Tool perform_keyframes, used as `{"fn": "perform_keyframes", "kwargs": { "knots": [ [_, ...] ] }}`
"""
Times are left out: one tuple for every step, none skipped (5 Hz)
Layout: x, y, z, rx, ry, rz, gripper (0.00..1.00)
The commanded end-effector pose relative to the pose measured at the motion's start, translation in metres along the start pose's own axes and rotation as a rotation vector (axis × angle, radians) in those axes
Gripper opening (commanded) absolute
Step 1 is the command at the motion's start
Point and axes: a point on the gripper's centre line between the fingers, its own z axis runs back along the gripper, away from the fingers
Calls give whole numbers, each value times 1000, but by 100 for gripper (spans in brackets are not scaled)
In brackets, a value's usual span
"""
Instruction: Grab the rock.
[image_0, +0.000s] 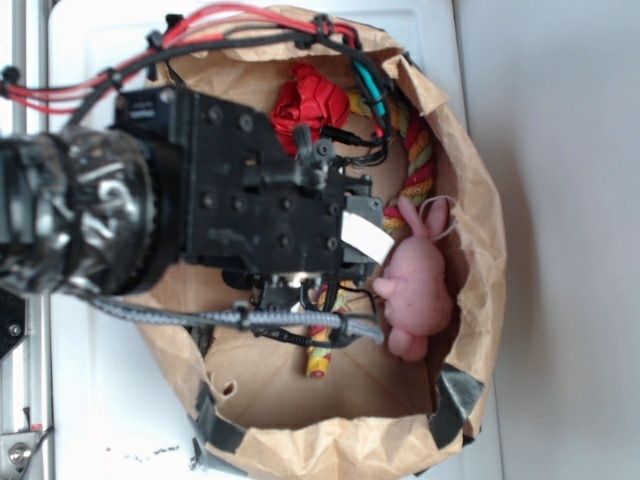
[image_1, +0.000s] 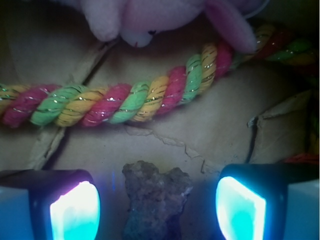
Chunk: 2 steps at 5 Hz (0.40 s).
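Rock (image_1: 156, 192) sits between our gripper's (image_1: 157, 210) two fingers (image_1: 75, 210), which stand apart on either side of it, each with a gap to the stone, so we are not clamped on anything. In the wrist view the rock is a rough, mottled brown-grey lump resting on the brown paper floor of the bag (image_0: 480, 250). Beyond the rock lies the twisted rope (image_1: 125, 102), striped pink, green and yellow, running across the floor and apart from the stone. Past the rope rests the pink plush bunny (image_1: 150, 17), one ear draped over the rope. From the exterior view our arm (image_0: 240, 200) reaches down into the bag and hides the rock; the bunny (image_0: 420, 285) lies just beside the gripper housing, and the crumpled red paper ball (image_0: 310, 100) sits at the arm's other side against the bag wall.
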Motion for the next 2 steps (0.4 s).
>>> {"fn": "perform_keyframes", "kwargs": {
  "knots": [
    [10,-14,10,-7,2,-38,100],
    [17,-18,-5,23,20,-29,100]
  ]
}}
